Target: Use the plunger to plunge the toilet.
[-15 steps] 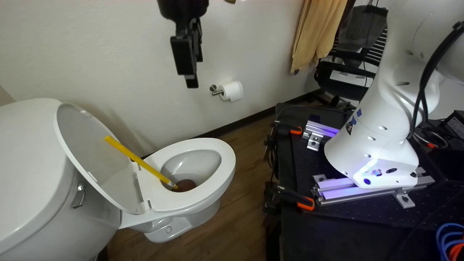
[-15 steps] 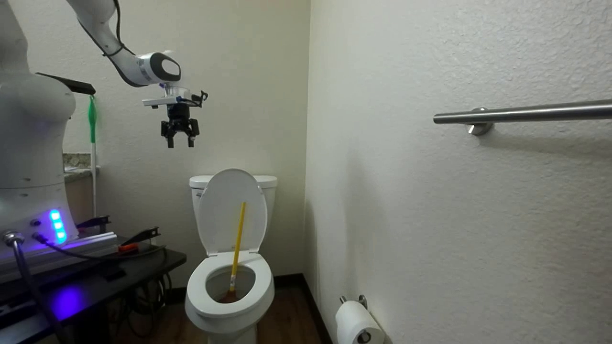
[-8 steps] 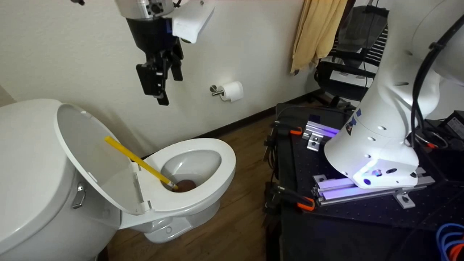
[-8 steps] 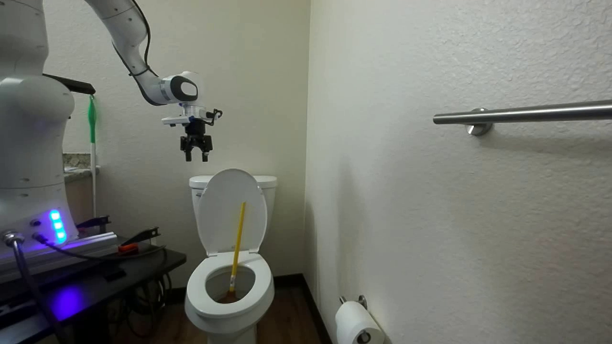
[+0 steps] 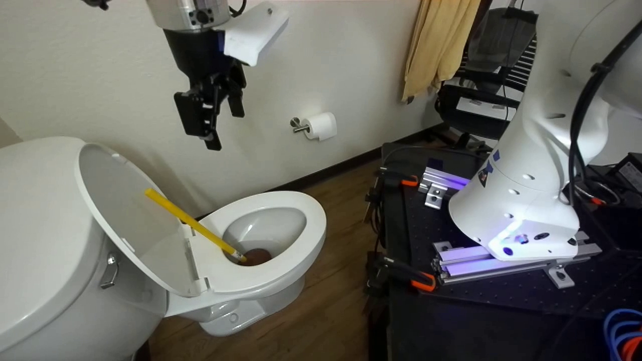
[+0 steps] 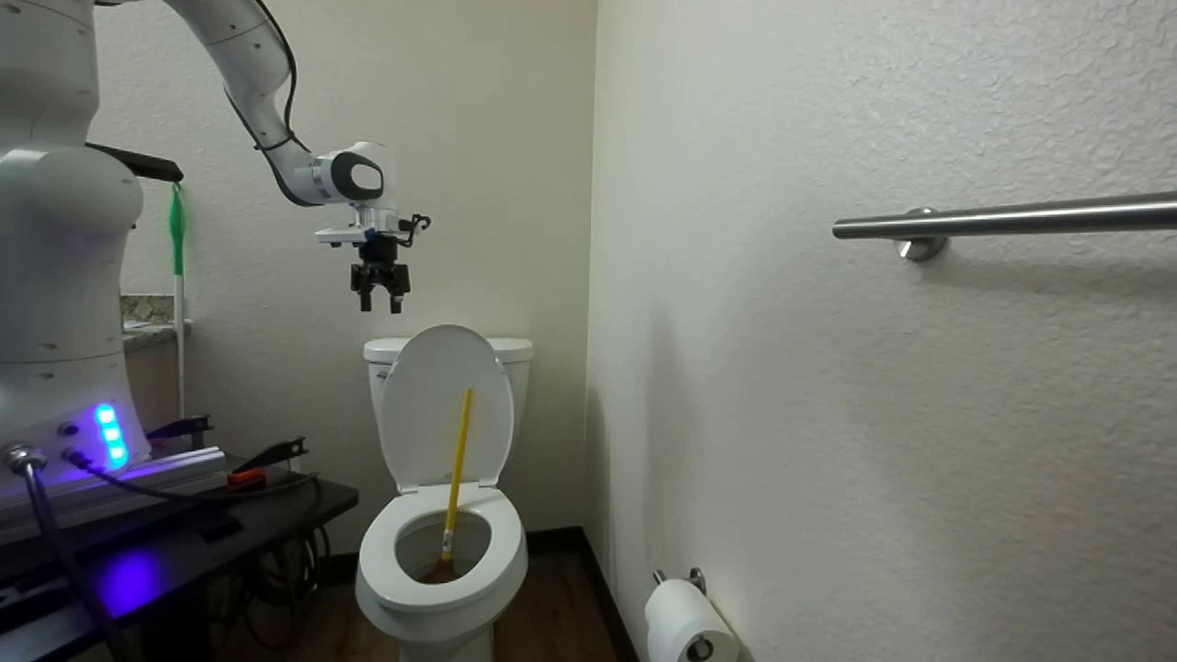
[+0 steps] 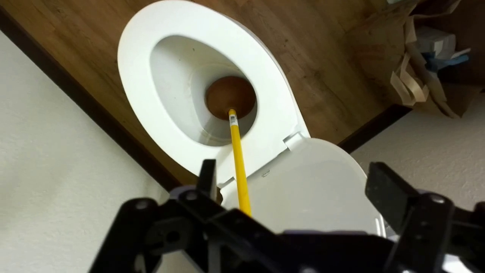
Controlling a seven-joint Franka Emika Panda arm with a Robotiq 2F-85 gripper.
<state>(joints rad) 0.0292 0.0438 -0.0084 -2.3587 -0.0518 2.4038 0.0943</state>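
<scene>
The plunger (image 5: pixel 196 225) is resting (at a tilt) in the toilet (image 5: pixel 278 268); the fingers (image 7: pixel 386 193) are hanging above, spread apart.

Nothing legible. Label (image 7: pixel 233 120) on plunger handle (image 7: pixel 239 163), tiny mark (image 7: pixel 265 173) on toilet lid (image 7: pixel 322 185): both too small to read.

In an exterior view, blue lights (image 6: pixel 109 435) glow at lower left and a violet patch shines on the black table (image 6: pixel 257 517); a soft shadow lies beneath the towel bar (image 6: pixel 1021 215), upper right. In the wrist view the white toilet (image 7: pixel 151 113) is brightly lit; the gripper (image 7: pixel 292 170) is dark and out of focus along the bottom.
</scene>
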